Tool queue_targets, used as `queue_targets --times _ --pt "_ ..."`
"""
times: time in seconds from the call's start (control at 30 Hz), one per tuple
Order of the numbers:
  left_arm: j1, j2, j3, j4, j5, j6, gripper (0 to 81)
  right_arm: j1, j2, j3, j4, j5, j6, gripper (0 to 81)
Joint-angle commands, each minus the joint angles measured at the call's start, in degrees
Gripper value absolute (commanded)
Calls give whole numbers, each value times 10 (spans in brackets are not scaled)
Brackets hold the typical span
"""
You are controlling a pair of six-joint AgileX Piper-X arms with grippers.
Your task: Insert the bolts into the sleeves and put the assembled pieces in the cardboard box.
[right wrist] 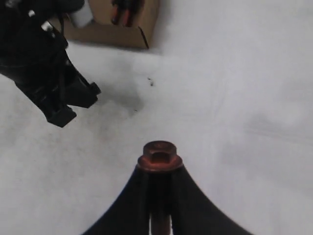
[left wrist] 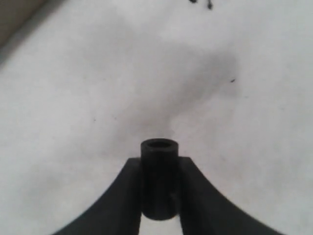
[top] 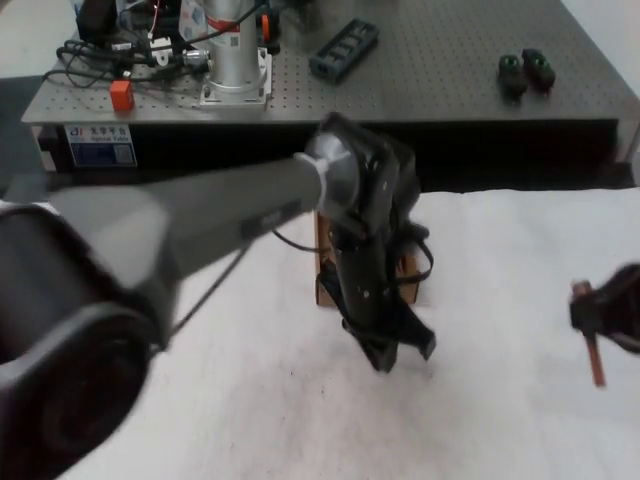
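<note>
My left gripper (left wrist: 159,169) is shut on a black sleeve (left wrist: 159,152), which stands upright between the fingers with its hollow end showing above the white cloth. In the high view this gripper (top: 398,352) hangs just in front of the cardboard box (top: 325,288). My right gripper (right wrist: 160,171) is shut on a copper bolt (right wrist: 159,155) with a flanged hex head. In the high view it is at the right edge (top: 600,318), with the bolt's shank (top: 594,358) pointing down. The right wrist view also shows the left gripper (right wrist: 61,98) and the box (right wrist: 110,27) farther off.
A white cloth (top: 500,420) covers the near bench. Behind it lies a perforated metal table (top: 450,80) with a metal post (top: 235,60), cables, an orange block (top: 121,94), a black tray (top: 343,48) and two dark parts (top: 526,70). The left arm's body (top: 150,250) fills the near left.
</note>
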Motion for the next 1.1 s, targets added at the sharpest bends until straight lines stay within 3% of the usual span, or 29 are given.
queue_targets --times 0.0,0.13,0.23,0.43,0.63,0.73,1.07 --pt "-2 -104 63 -82 9 -25 6 1 -2 -2 -36 -34 19 66" --pt "-2 -252 237 -246 21 -55 6 38 5 -2 -180 -75 109 66" --pt "-2 -359 358 -363 83 -99 6 82 21 -2 -285 -94 161 66" --pt "-2 -517 518 -567 97 -187 6 163 53 -2 -406 -65 202 66" --pt "-2 -567 556 -608 98 -185 6 206 60 -2 -421 -52 213 66" --pt "-2 -566 556 -608 134 -183 6 220 60 -2 -423 -38 213 66" --pt "-2 -566 556 -613 178 -180 6 227 60 -2 -423 -20 211 66"
